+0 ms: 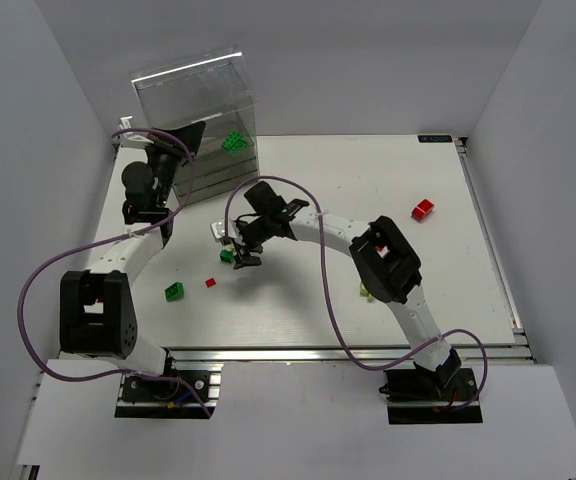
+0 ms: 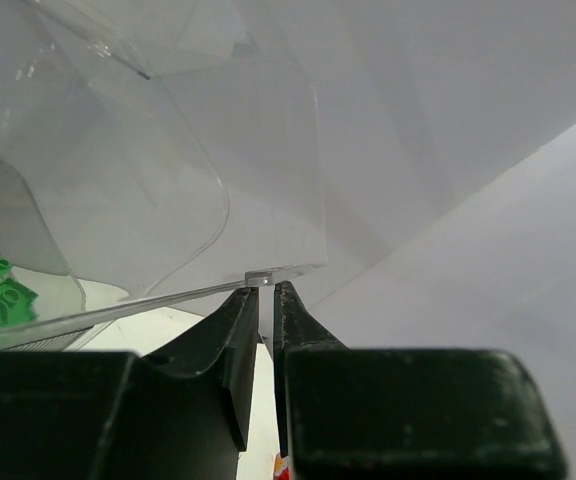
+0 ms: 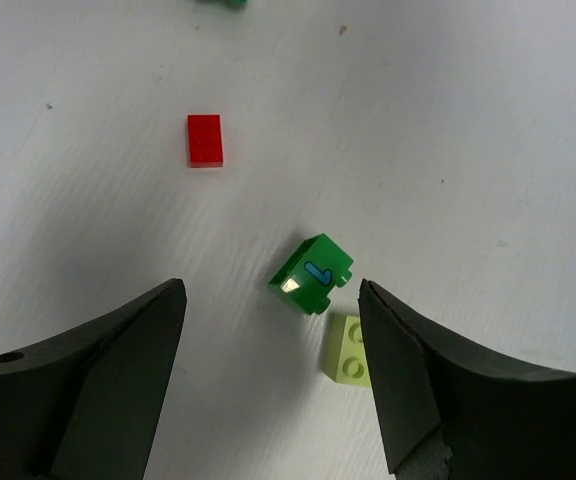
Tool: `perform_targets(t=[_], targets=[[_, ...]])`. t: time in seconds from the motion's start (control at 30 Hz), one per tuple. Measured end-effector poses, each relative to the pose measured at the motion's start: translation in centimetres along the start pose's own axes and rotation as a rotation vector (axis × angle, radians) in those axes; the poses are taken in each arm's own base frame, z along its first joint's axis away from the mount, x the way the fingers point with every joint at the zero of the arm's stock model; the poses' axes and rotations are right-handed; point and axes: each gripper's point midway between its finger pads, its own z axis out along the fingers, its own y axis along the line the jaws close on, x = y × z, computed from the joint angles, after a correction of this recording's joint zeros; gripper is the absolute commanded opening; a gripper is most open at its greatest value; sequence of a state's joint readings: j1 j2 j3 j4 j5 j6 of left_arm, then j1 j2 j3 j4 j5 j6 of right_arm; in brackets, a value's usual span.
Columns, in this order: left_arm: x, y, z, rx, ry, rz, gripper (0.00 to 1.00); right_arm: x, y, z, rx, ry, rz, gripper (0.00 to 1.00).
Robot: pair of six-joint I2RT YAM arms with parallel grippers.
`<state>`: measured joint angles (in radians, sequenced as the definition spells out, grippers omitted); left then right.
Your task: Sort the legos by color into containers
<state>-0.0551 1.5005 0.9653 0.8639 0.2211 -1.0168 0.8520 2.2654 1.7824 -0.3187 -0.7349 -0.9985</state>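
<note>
Grn lego [image 3: 311,273] sits btwn R claw's [image 3: 270,290] spread tips; L claw [image 2: 266,288] together at drawer lip [image 2: 168,297].

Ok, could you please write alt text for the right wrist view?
The open right gripper hovers over a dark green brick on the white table. A pale yellow-green brick lies close beside it, and a red brick lies farther away.
</note>
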Motion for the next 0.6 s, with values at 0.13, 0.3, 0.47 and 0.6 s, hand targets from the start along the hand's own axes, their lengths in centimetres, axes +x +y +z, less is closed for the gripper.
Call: perform_targets(t=[0.13, 0.3, 0.47, 0.6], targets=[[0.0, 0.1, -0.2, -0.004, 0.0, 0.0, 0.23, 0.2, -0.2, 0.8, 0.039, 0.017, 0.022, 0.74], [0.0, 0.2, -0.3, -0.007, 0.002, 0.0, 0.23, 0.4, -1.6, 0.7, 0.111, 0.041, 0.053, 0.71], [0.3, 0.6, -0.5, -0.017, 0.008, -0.003, 0.23, 0.6, -2.7, 0.6, 0.174, 0.058, 0.07, 0.66], [0.4, 0.6, -0.6, -0.017, 0.009, -0.003, 0.23, 0.9, -2.6, 1.0, 0.183, 0.067, 0.083, 0.65]])
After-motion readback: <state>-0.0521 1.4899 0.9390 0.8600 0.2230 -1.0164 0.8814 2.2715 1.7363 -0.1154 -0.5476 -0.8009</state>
